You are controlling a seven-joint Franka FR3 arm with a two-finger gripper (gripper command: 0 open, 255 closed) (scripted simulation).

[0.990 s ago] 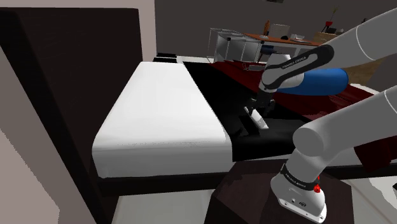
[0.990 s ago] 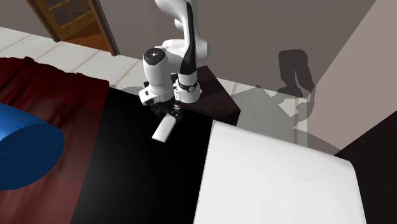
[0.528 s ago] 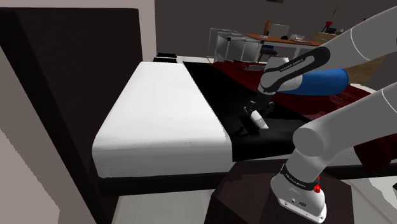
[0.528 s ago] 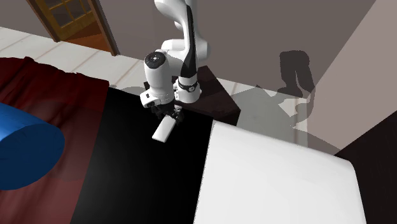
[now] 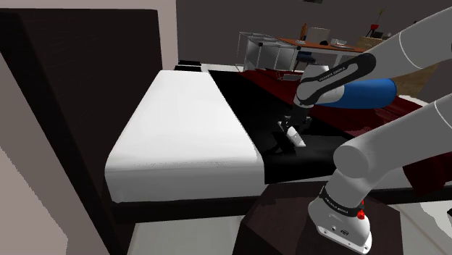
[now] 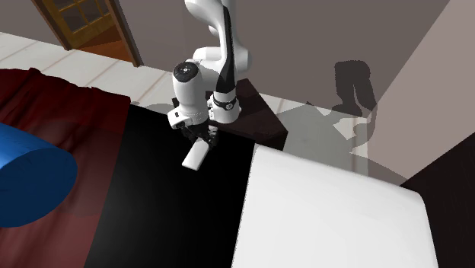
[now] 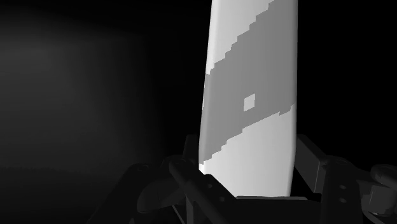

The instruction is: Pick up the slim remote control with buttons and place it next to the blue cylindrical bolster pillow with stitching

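Note:
The slim white and grey remote (image 6: 196, 156) lies on the black bed cover (image 6: 152, 198), near the edge closest to the stand. My gripper (image 6: 202, 139) is down on the end of the remote (image 5: 294, 138) nearest the stand. In the wrist view the remote (image 7: 248, 95) runs away from the hand, and my gripper (image 7: 249, 162) is shut on its near end, one black finger pressed against each long side. The blue cylindrical bolster (image 6: 30, 179) lies on the dark red blanket (image 6: 53, 114) at the second exterior view's left, well apart from the remote. In the shoulder view the bolster (image 5: 366, 93) sits behind my forearm.
A white stretch of bed (image 5: 188, 130) lies to the shoulder view's left of the black cover, with a dark headboard (image 5: 87, 87) beyond it. The dark stand (image 6: 259, 114) is beside the bed. A desk with clutter (image 5: 319, 45) stands at the back. A wooden door (image 6: 84, 23) shows at the second exterior view's top left.
The gripper came down a little onto the remote, and its fingers went from open to shut on the remote's near end. The remote has not left the cover.

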